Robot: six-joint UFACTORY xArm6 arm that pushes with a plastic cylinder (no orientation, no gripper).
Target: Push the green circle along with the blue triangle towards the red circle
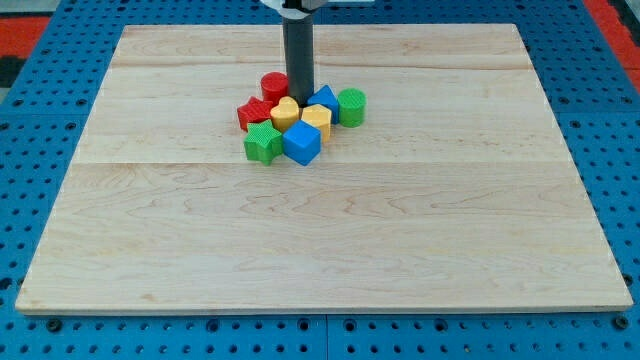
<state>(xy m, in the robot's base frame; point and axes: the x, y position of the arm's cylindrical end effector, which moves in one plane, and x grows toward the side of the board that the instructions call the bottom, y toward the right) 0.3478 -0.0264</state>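
The green circle (pixel 351 106) stands at the right end of a tight cluster near the middle of the board. The blue triangle (pixel 323 99) sits just left of it, touching or nearly touching. The red circle (pixel 274 86) is at the cluster's top left. My tip (pixel 301 100) comes down in the middle of the cluster, between the red circle and the blue triangle, right beside the yellow heart (pixel 285 113). The rod hides part of the blocks behind it.
A red star (pixel 253 112), a yellow block (pixel 317 120), a green block (pixel 263 143) and a blue cube (pixel 301 143) are packed in the same cluster. The wooden board (pixel 320 250) lies on a blue perforated table.
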